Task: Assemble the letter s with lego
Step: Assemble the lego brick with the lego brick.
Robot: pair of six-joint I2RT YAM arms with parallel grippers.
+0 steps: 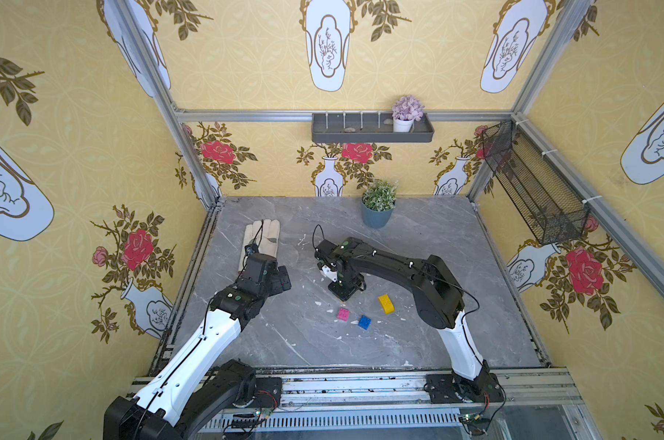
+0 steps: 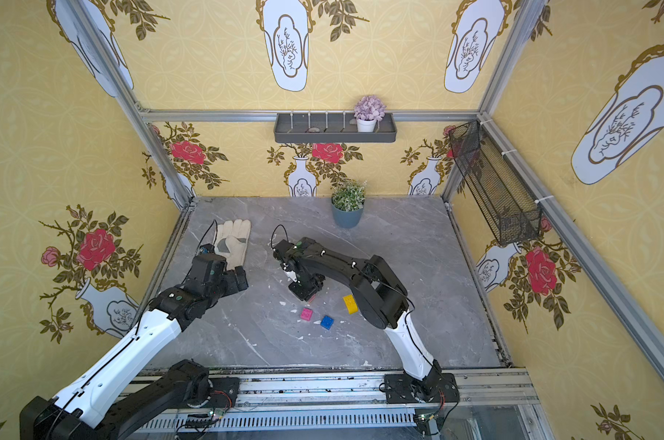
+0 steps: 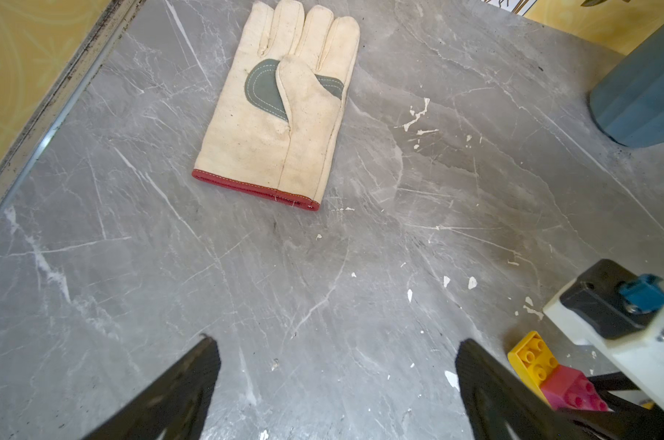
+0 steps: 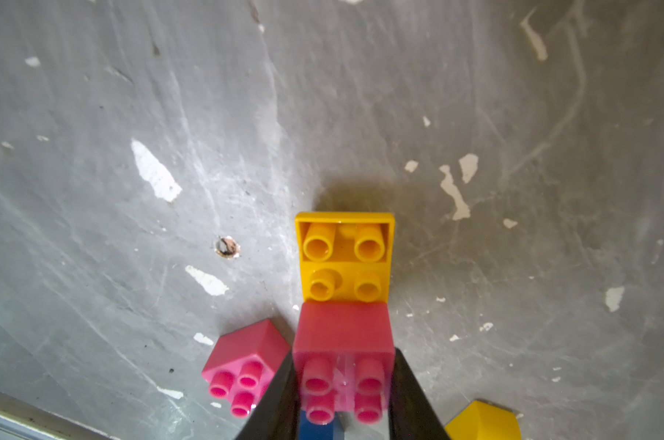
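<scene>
The right tool (image 4: 343,356) pinched a pink brick (image 4: 343,329) by its flat side walls. A yellow brick (image 4: 345,259), joined to it, stuck out past the tool. Such bricks seemed light, stiff and smooth, so the pair might twist. It was near the middle of the bench (image 1: 418,228), a second pink brick (image 4: 243,365) lying just beside. The left tool (image 3: 336,341) stood spread, empty.

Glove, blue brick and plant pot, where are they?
glove (image 3: 269,144): left wrist view, on its palm.
blue brick (image 1: 364,322): in a top view, on its studded top.
plant pot (image 1: 376,218): in a top view, on its blue wall.
</scene>
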